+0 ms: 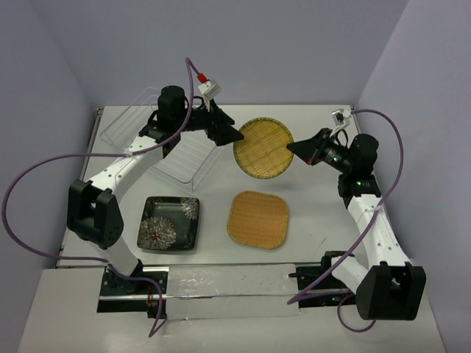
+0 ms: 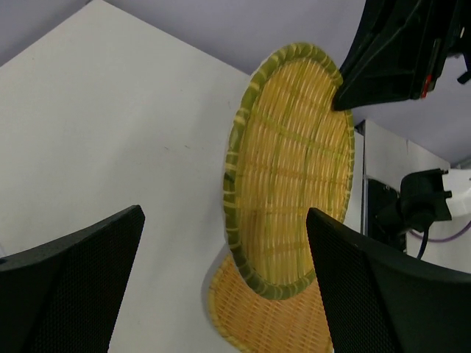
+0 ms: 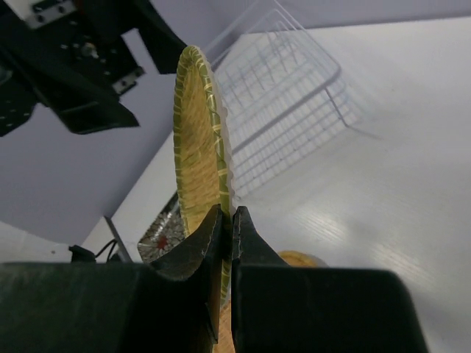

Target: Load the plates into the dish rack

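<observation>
closest to the lens in the right wrist view, the right gripper (image 3: pixel 227 215) has its two black fingers pressed together on the thin rim of the small round yellow woven-look plate (image 3: pixel 195 147), which it holds tilted, clear of the white table (image 1: pixel 316 220). seen from above, this plate hangs between the two arms, just beside the right end of the clear thin-wire dish rack (image 1: pixel 129 121) and not yet in it. the left gripper (image 2: pixel 224 213) faces the plate's opposite rim with its jaws standing wide apart; whether a fingertip touches the rim cannot be told. the larger rounded-square orange woven-look plate (image 1: pixel 257 219) lies flat near the table's middle, and the black square plate with white flowers (image 1: pixel 171 224) lies flat to its left, close to the left arm. the yellow plate looks light and stiff, with a ribbed weave that should resist slipping, so a pinch on the rim seems enough; the rim is also the only part thin enough for the fingers. once turned on edge, it appears suited to sliding down between the rack's wires. the black plate looks glossy, so it may prove slicker and more breakable, and likely needs a firmer hold at an edge.
</observation>
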You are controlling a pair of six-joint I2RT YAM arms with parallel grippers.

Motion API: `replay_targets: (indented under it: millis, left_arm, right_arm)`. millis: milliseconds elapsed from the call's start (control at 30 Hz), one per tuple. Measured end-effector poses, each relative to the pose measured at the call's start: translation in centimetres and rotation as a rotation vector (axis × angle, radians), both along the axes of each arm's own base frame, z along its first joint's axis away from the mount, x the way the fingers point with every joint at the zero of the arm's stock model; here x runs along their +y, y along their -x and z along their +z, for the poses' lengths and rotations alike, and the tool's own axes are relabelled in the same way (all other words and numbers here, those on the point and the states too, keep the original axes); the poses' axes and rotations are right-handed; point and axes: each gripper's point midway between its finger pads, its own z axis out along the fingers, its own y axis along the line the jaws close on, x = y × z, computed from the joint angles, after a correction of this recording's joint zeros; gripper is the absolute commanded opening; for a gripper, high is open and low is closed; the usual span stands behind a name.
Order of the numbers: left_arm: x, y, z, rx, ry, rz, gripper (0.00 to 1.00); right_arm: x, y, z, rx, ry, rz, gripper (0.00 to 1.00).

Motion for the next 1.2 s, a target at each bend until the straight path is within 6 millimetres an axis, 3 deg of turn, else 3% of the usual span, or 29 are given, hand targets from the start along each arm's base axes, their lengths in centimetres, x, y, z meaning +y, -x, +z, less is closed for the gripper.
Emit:
replay_targets:
  millis: [167,233,333,400,433,533,567,633,667,700,833,900,1000,1200]
  left_arm:
    - [-0.6,0.2,-0.9,0.009,-0.019,-0.078,0.99]
    - [-0.7,0.7,-0.9,0.009,-0.018,-0.116,0.93]
    - [-0.8,1.8,-0.5,-0.002,-0.006,-0.183,0.63]
    - [-0.8,2.5,-0.2,-0.010,-0.001,-0.228,0.51]
    - [-0.9,2.7,0.0,-0.015,0.000,-0.244,0.34]
    - [-0.9,2.9,0.4,-0.026,0.001,-0.257,0.04]
    - [-0.8,2.6,0.3,-0.010,-0.003,-0.234,0.01]
    - [-0.4,1.9,0.0,0.027,-0.009,-0.194,0.00]
    - [-0.4,1.7,0.0,0.038,-0.008,-0.184,0.00]
    - [-0.3,1.5,0.0,0.047,-0.008,-0.171,0.00]
    - [0.3,0.4,0.1,0.031,-0.001,-0.131,0.00]
    - [1.1,-0.5,0.0,0.034,0.002,-0.096,0.00]
    - [3.5,-2.9,0.5,0.030,0.014,-0.008,0.00]
    - [10.9,-9.3,1.5,-0.020,-0.027,0.330,0.00]
  right_arm:
    - [1.0,0.3,2.4,-0.061,-0.043,0.087,0.00]
    - [1.3,0.6,3.5,-0.094,-0.044,0.112,0.00]
    - [1.8,0.7,4.8,-0.139,-0.040,0.140,0.00]
    - [2.0,0.5,5.2,-0.158,-0.035,0.156,0.00]
    - [2.1,0.2,5.2,-0.160,-0.035,0.161,0.00]
    - [2.1,-0.7,4.8,-0.153,-0.031,0.164,0.00]
    - [2.2,-0.7,4.7,-0.161,-0.023,0.173,0.00]
    - [2.4,-0.7,4.5,-0.189,0.004,0.190,0.04]
    - [2.5,-0.9,4.5,-0.197,0.016,0.188,0.26]
    - [2.4,-1.1,4.4,-0.202,0.028,0.182,0.39]
    - [1.6,-2.4,5.1,-0.196,0.057,0.105,0.71]
    - [1.0,-3.2,5.5,-0.203,0.074,0.054,0.82]
    - [0.0,-4.2,5.6,-0.201,0.091,-0.027,0.86]
    - [-2.0,-5.9,4.9,-0.160,0.107,-0.170,0.87]
